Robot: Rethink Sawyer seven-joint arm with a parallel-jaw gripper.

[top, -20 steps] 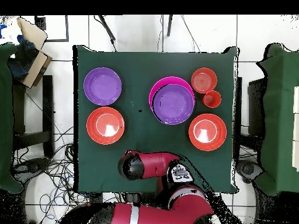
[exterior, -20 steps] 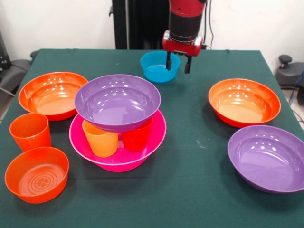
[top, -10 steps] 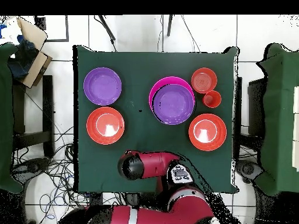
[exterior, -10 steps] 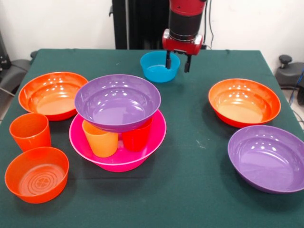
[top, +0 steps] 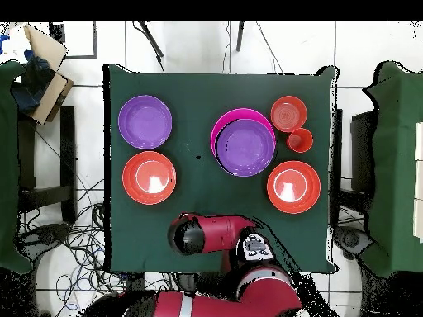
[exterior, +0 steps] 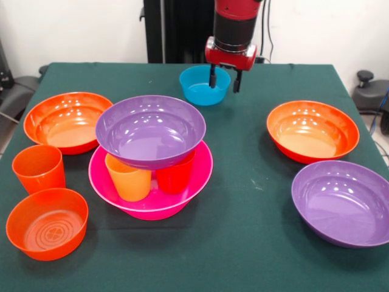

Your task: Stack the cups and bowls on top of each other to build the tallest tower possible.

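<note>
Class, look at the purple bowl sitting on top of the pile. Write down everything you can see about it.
The purple bowl is round, wide and glossy, seemingly plastic, with light glinting inside. It sits upright and empty, resting on the rims of an orange cup and a red cup, which stand inside the big pink bowl. From overhead it covers most of that pink bowl. The gripper is well away from it.

White wall behind green-clothed table.
</note>
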